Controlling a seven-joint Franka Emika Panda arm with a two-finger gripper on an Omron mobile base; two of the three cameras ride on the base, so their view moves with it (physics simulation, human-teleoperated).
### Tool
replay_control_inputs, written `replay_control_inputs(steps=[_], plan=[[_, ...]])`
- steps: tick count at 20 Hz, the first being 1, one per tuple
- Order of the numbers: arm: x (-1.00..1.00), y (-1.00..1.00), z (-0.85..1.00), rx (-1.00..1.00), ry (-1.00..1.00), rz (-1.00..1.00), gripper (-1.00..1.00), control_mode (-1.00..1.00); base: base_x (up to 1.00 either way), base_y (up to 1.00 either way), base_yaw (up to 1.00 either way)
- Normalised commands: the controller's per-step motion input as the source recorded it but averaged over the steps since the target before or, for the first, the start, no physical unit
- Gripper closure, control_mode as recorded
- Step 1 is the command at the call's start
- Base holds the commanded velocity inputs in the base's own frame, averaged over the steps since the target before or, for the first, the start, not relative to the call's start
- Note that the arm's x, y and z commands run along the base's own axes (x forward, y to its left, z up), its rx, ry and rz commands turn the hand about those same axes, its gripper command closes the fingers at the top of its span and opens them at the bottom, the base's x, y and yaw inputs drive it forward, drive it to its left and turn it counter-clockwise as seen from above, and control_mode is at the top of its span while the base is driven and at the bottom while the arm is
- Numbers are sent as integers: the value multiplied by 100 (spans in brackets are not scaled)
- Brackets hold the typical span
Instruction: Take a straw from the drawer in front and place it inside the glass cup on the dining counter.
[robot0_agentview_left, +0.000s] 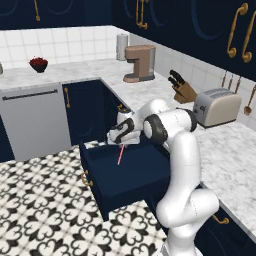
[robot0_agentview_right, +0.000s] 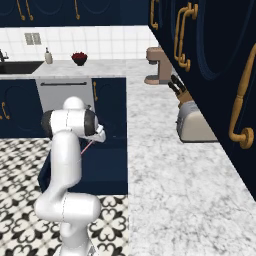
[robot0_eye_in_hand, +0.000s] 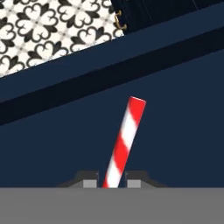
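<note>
Where our two dark fingertips rise at the bottom of the hand view, our gripper (robot0_eye_in_hand: 112, 183) pinches the straw (robot0_eye_in_hand: 124, 140) between them, the tips pressed against either side of its lower end. Its red-and-white striped length runs up and away from the fingers, leaning a little to the right in that view, with the free end clear of everything.

Behind the straw we see the navy inside of the drawer (robot0_eye_in_hand: 175, 131), then its front wall as a darker band, and past that the small gold handle (robot0_eye_in_hand: 117, 20) over the patterned floor tiles (robot0_eye_in_hand: 52, 30).

From the left base view, the gripper (robot0_agentview_left: 121, 143) hangs over the back part of the open drawer (robot0_agentview_left: 127, 177), and the straw (robot0_agentview_left: 120, 154) slants down from it into the box; we cannot tell whether its lower tip touches the bottom. The drawer stands pulled out from under the marble worktop (robot0_agentview_left: 235, 150).

From the right base view, the straw (robot0_agentview_right: 86, 148) shows as a thin pink line beside our arm, above the drawer (robot0_agentview_right: 107, 172). On the worktop stand a toaster (robot0_agentview_left: 216, 106), a knife block (robot0_agentview_left: 182, 88) and a coffee machine (robot0_agentview_left: 139, 62).
</note>
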Motion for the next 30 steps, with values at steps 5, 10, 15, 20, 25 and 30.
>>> replay_control_inputs(steps=[5,10,15,20,25,30], plan=[[10,0,100,0,-3,18,100,-100,0,0,0],[-4,0,100,0,-2,26,100,-100,0,0,0],[-44,0,100,-5,-15,24,100,-100,0,0,0],[-76,0,92,-8,-21,18,100,-100,0,0,0],[-72,0,57,-5,-22,7,100,-100,0,0,0],[-71,-8,39,-1,-20,1,100,-100,0,0,0]])
